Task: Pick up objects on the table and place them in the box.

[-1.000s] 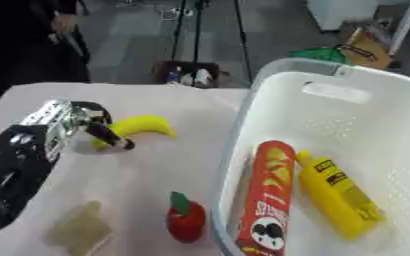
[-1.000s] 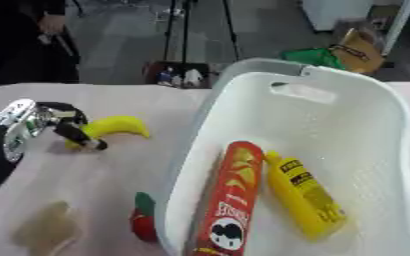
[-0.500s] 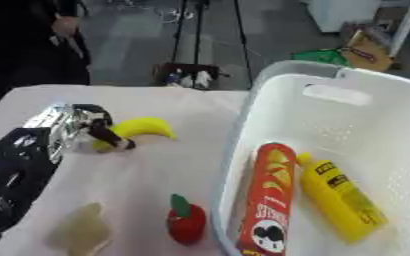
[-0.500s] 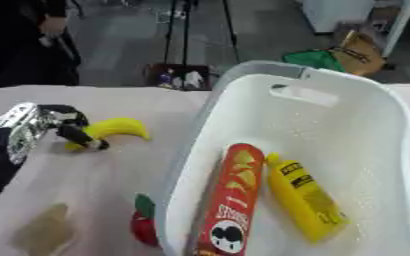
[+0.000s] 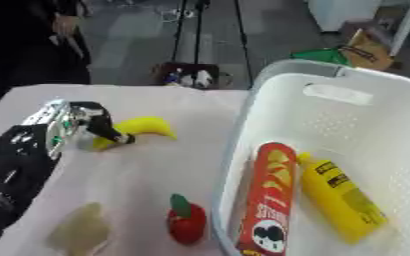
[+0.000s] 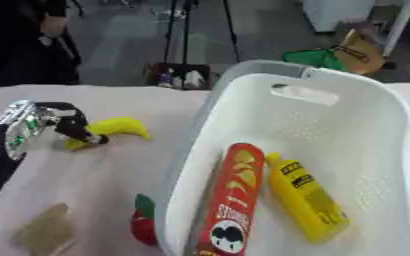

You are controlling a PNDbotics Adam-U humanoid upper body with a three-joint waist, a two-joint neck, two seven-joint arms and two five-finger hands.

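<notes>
Reaching from the left: our left hand (image 5: 84,123) has fingers curled onto the near end of the banana (image 5: 141,129), which lies on the table (image 5: 165,175), long axis running right toward the basket (image 5: 348,107) (right hand not in view).

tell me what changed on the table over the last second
Almost nothing. The left hand stays at the left end of the banana, its fingers curled by the tip, the fruit not lifted. The red can and yellow bottle remain in the white basket; the apple has not moved.
</notes>
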